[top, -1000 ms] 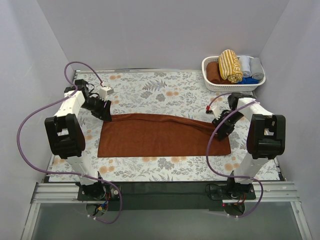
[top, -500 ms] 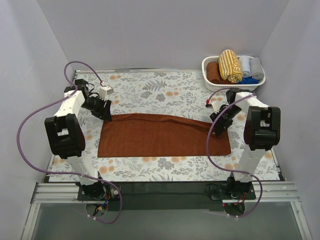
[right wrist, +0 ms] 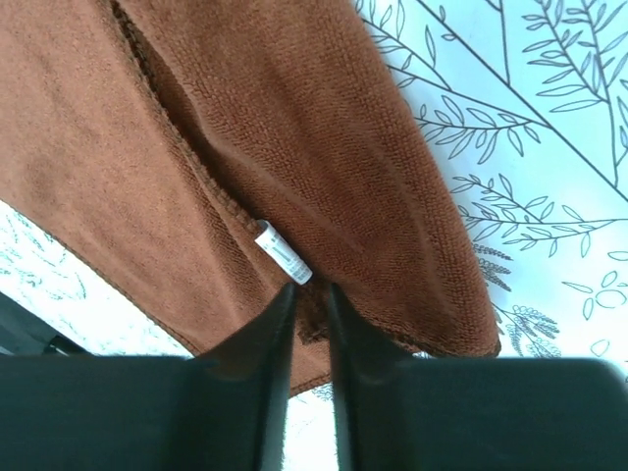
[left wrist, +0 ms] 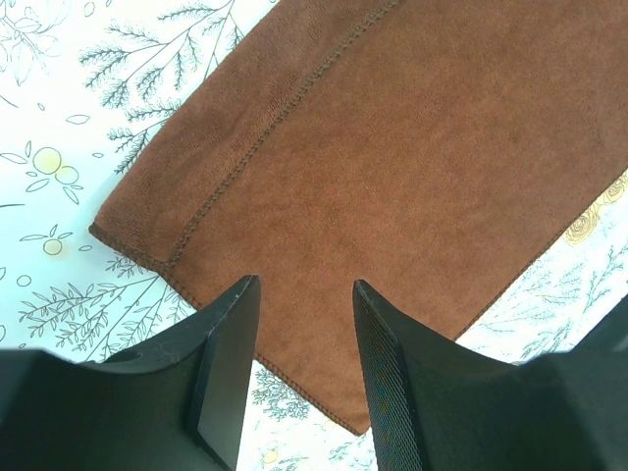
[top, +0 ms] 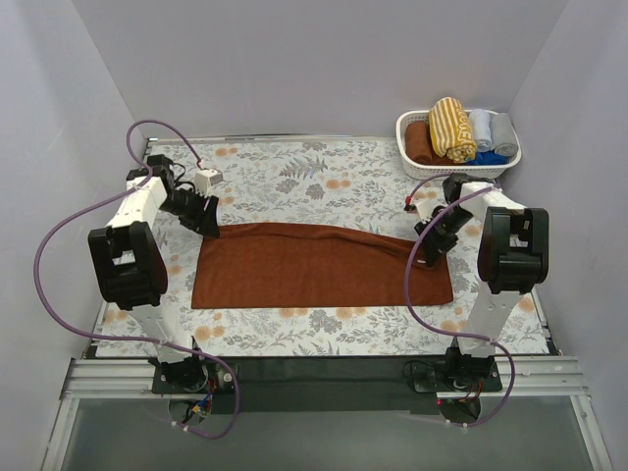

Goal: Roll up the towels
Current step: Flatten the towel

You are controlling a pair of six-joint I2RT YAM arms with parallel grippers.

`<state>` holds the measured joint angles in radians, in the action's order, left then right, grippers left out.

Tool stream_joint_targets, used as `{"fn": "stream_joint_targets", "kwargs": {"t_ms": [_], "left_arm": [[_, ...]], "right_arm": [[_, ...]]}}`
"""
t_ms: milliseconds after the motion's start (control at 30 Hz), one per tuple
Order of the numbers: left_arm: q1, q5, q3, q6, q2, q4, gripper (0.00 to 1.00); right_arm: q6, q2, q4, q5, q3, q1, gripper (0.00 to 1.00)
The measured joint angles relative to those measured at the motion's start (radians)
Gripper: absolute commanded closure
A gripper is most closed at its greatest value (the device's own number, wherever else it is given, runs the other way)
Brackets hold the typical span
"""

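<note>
**Rust-brown towel flat on table, unrolled; striped towel already in basket**

Task item: the rust-brown towel [top: 319,267] lies spread lengthwise across the middle of the floral table [top: 294,177], long side left to right. It is flat apart from a raised crease running toward its right end. The stitched hem is visible at the left end, and a small white label [right wrist: 283,253] at the right end. The mustard-yellow striped towel [top: 451,128] sits rolled in the white basket [top: 446,171] at the far right corner of the table.

Surroundings: the basket also holds a brown roll [top: 420,142], grey rolls [top: 491,130] and a blue roll [top: 488,157]. Purple cables [top: 44,255] loop off both arms, the right one passing over the towel's right end. Nothing lies on the spread towel.

Arms: the left end effector [left wrist: 302,289] is angled down over the towel's far left corner with its jaws apart and no cloth between them. The right end effector [right wrist: 309,292] is low at the towel's right end. Its jaws are nearly together, pinching the cloth just beside the label.
</note>
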<state>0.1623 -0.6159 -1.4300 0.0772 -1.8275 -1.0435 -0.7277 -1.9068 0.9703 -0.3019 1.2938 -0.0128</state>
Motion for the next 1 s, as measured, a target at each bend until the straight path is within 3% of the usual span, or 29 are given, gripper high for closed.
{"fn": "stream_joint_targets", "kwargs": {"t_ms": [100, 433, 833, 900, 1000], "left_arm": [[0.0, 0.0, -0.006, 0.0, -0.001, -0.002, 0.6], [0.0, -0.001, -0.058, -0.013, -0.059, -0.002, 0.61], [0.013, 0.078, -0.115, 0.032, -0.101, 0.002, 0.83], [0.014, 0.095, -0.117, 0.034, -0.126, 0.002, 0.82], [0.02, 0.104, -0.076, 0.029, -0.127, 0.026, 0.68]], "right_arm": [[-0.011, 0.0, 0.012, -0.011, 0.0, 0.0, 0.99], [-0.032, 0.028, 0.079, -0.019, 0.067, 0.0, 0.99], [0.006, 0.036, 0.021, -0.025, 0.263, -0.051, 0.99], [0.018, 0.036, 0.008, -0.024, 0.268, -0.055, 0.99], [0.03, 0.034, -0.003, -0.023, 0.268, -0.054, 0.99]]}}
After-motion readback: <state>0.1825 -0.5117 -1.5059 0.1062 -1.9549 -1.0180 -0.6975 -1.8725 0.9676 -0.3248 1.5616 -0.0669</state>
